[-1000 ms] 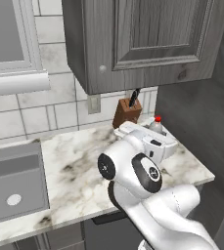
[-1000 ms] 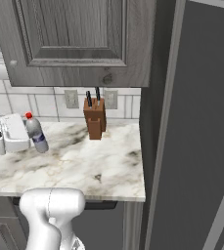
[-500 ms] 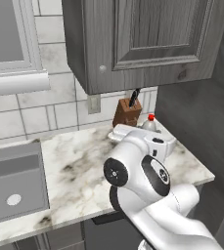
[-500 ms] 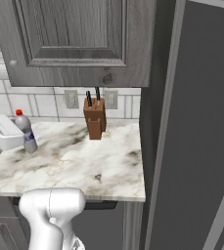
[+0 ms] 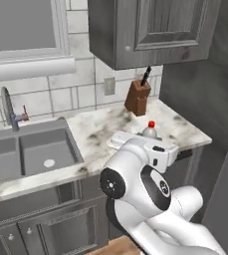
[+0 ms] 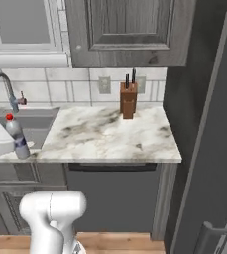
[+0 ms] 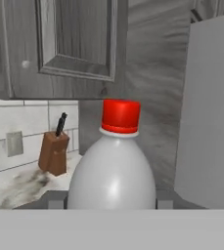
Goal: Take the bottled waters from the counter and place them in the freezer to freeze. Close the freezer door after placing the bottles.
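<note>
Marble counter [image 6: 110,136] — sink [image 5: 36,152] alongside.

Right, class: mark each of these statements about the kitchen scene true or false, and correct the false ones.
1. The bottle between the hand's fingers has a blue cap. False: the cap is red.
2. The knife block stands on the counter near the tiled wall. True.
3. The knife block lies inside the sink. False: it stands on the counter.
4. The hand is shut on the bottle. True.
</note>
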